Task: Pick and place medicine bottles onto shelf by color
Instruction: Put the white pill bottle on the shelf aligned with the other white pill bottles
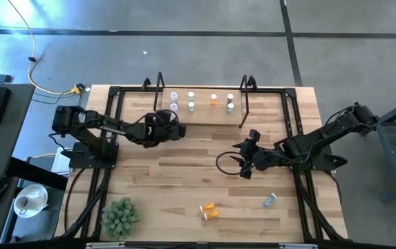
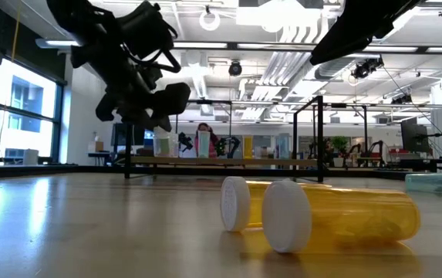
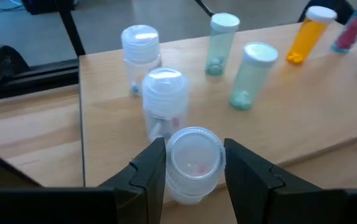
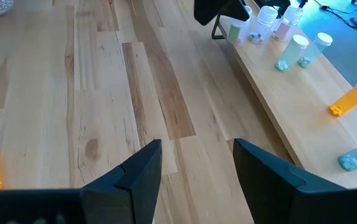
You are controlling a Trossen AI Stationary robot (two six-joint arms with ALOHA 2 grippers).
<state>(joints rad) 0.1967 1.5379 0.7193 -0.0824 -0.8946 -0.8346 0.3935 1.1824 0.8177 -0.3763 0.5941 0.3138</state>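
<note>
My left gripper (image 1: 168,128) hovers just in front of the shelf's (image 1: 204,116) left part, shut on a whitish medicine bottle (image 3: 194,158) with a clear cap. On the shelf (image 3: 303,112) stand two whitish bottles (image 3: 164,93), three teal-green bottles (image 3: 253,68), an orange bottle (image 3: 308,32) and a purple one (image 3: 351,30), all upright on their bases. Two orange bottles (image 1: 209,211) and a teal bottle (image 1: 270,200) lie on their sides on the tabletop near the front. My right gripper (image 4: 197,168) stands open above the table's middle right, with nothing between its fingers. My left gripper pinches the whitish bottle between its two fingers (image 3: 150,171), one on either side of the bottle's upper body just under the cap (image 3: 194,149). The fingers slant down toward the far side. The bottle sits upright in the hold; its base is hidden below the fingers.
A green spiky plant ball (image 1: 120,214) sits at the near left corner. Black metal frames (image 1: 159,86) rise at both ends of the shelf. The right part of the shelf board (image 4: 303,106) has bare wood between the orange and teal bottles.
</note>
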